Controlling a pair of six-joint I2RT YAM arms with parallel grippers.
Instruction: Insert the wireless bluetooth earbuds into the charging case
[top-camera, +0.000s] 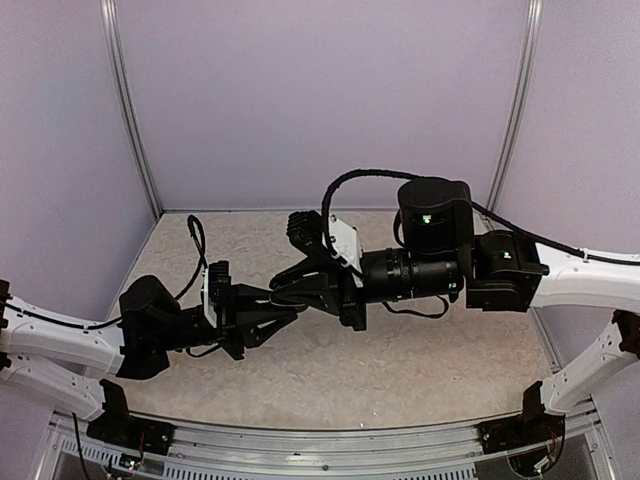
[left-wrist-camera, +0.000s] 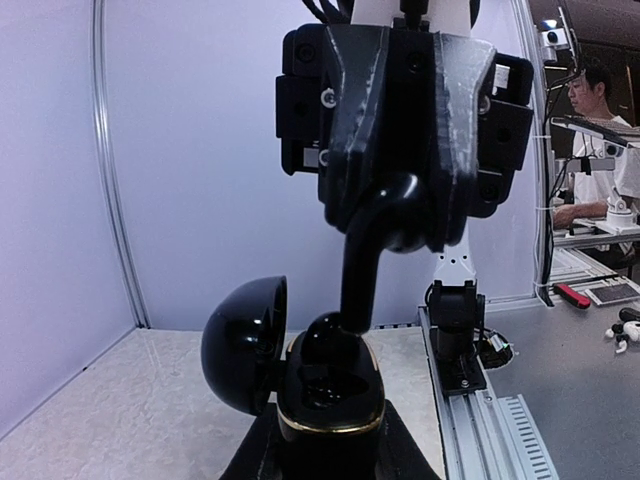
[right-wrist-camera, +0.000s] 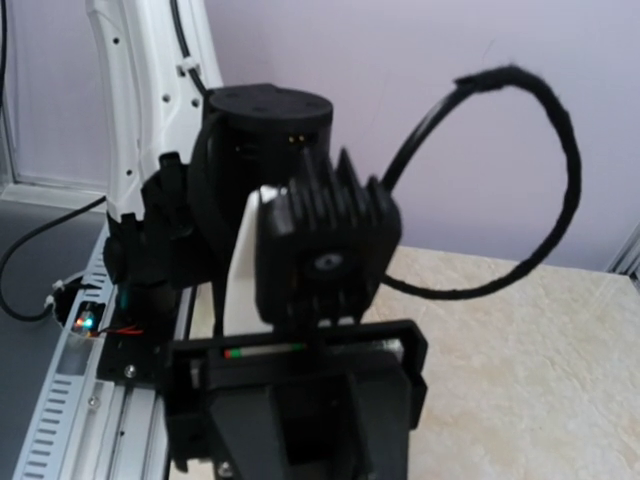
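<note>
In the left wrist view my left gripper (left-wrist-camera: 330, 452) is shut on a glossy black charging case (left-wrist-camera: 330, 410) with a gold rim, held upright from below. Its round lid (left-wrist-camera: 245, 345) hangs open to the left. From above, my right gripper (left-wrist-camera: 395, 225) is shut on the top of a black earbud (left-wrist-camera: 360, 270). The earbud's lower end is at the back right of the case's well. From the top view the two grippers, left (top-camera: 283, 311) and right (top-camera: 297, 291), meet tip to tip above the table's middle. The right wrist view shows neither case nor earbud.
The speckled table (top-camera: 420, 350) lies below both arms, with lilac walls around it. An aluminium rail (left-wrist-camera: 490, 420) and the right arm's base (left-wrist-camera: 455, 325) run along the near edge. Beyond it is a grey bench with a person (left-wrist-camera: 600, 150) and small items (left-wrist-camera: 625, 335).
</note>
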